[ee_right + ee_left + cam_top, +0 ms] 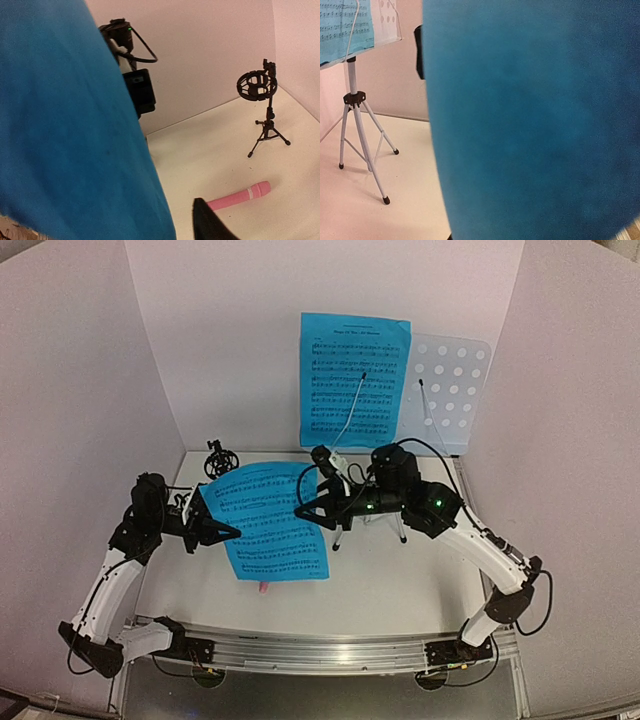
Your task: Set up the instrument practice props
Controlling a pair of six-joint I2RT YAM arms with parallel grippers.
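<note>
Honestly, with the left end effector (222,533) and right end effector (303,510) each pinching an opposite edge of the loose music sheet (268,520) mid-frame above the worktop (400,585), the trick looked like moving both together, taut, toward the bare half of the music stand (450,390), upper right.

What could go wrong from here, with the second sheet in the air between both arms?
1. The held sheet spans the left gripper and right gripper; uneven arm moves could tear or drop it.
2. The stand is close by the right gripper; a bump might tip it and shed the mounted sheet.
3. The mic lies under the held sheet, nearly hidden from above; a lowered arm could knock it.
</note>
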